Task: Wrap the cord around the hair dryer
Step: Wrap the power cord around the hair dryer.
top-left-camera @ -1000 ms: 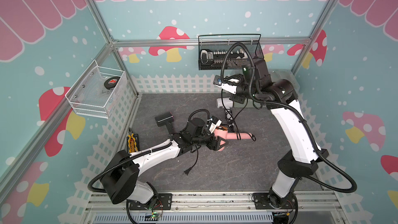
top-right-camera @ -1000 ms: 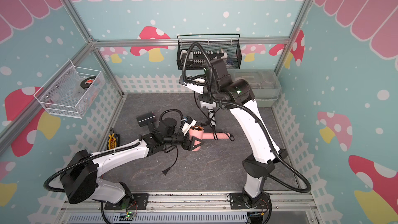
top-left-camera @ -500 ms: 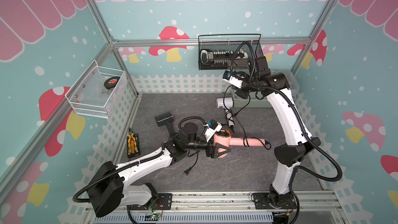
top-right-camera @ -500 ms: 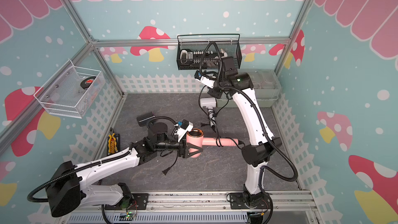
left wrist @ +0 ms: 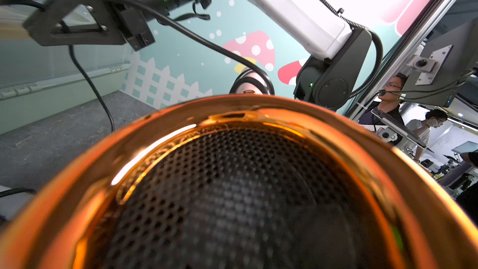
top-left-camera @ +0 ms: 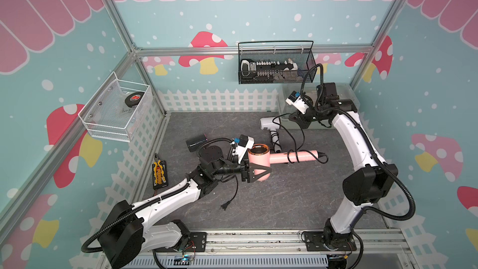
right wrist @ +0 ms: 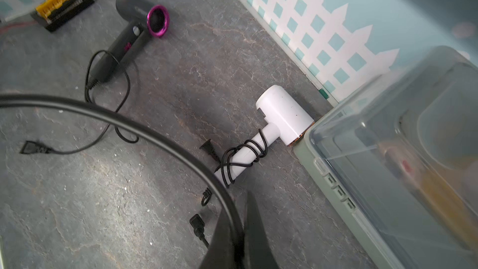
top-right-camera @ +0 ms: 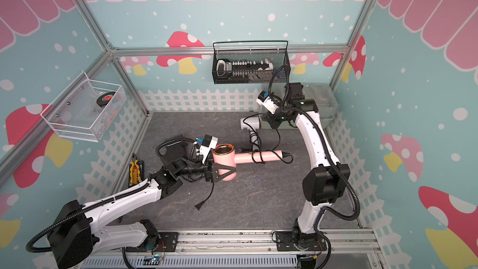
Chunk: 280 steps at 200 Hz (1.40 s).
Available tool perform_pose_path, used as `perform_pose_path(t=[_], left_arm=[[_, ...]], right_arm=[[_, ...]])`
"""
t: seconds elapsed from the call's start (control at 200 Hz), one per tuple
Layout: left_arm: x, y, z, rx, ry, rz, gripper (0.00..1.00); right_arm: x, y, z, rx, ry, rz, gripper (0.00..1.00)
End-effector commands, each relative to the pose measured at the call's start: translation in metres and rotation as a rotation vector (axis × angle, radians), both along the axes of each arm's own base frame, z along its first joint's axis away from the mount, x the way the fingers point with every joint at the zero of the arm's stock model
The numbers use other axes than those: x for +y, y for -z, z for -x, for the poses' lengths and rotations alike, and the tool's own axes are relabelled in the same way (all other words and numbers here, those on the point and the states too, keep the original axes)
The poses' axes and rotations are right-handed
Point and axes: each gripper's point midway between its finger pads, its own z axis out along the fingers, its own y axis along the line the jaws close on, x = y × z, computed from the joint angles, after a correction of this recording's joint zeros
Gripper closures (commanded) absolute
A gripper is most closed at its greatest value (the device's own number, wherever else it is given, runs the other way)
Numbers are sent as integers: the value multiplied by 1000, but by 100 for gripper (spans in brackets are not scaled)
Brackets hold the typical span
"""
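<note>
Away from pink dryer, illegible logo

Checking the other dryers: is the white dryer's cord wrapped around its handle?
Yes, the black cord coils around the handle of the white dryer.

Centre dryer is at mid-mat, handle pointing right, cord leading behind-right. Behind it, a second dryer touches a bin. Behind-left, a third dryer; left, a bit set by the fence; before-left, a plug. Wall basket far behind; wall tray far left, a roll in it.
</note>
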Motion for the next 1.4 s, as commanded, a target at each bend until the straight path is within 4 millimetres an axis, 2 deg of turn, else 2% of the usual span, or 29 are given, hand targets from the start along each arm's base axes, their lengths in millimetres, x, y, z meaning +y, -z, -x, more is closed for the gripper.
perform_pose_path(t=[0.0, 0.125, 0.195, 0.36, 0.55, 0.675, 0.78, 0.931, 1.026, 1.146, 1.286, 1.336, 1.351, 1.396], left_arm=[[14, -45, 9, -100, 15, 141, 100], [26, -53, 0, -95, -12, 190, 100], [29, -58, -4, -92, -15, 210, 100], [30, -63, -11, -88, -16, 237, 100], [37, -69, -27, -69, -62, 302, 100], [43, -69, -43, -43, -116, 329, 100], [49, -67, -58, -28, -182, 338, 100], [58, -64, -81, -28, -297, 320, 100], [67, -58, -103, -18, -406, 287, 100], [82, -58, -130, -37, -549, 236, 100], [104, -53, -155, -47, -694, 163, 100], [108, -49, -158, -45, -723, 137, 100], [118, -49, -164, -48, -753, 130, 100], [126, -42, -170, -36, -788, 97, 100]], right_arm=[[10, -25, 6, -21, -22, -172, 100], [-2, -25, 6, -10, 29, -281, 100], [-2, -25, 9, -1, 20, -325, 100], [-1, -7, 11, 57, 42, -353, 100], [1, 16, 21, 95, 98, -418, 100], [2, 27, 36, 84, 140, -441, 100], [12, 40, 61, 84, 135, -401, 100], [40, 58, 101, 58, 75, -186, 100], [54, 51, 118, 15, 28, -78, 100], [72, 32, 135, -54, -36, 43, 100], [81, 5, 147, -129, -73, 158, 100], [84, -5, 152, -156, -88, 191, 100], [85, -10, 154, -168, -93, 198, 100], [86, -19, 160, -192, -105, 221, 100]])
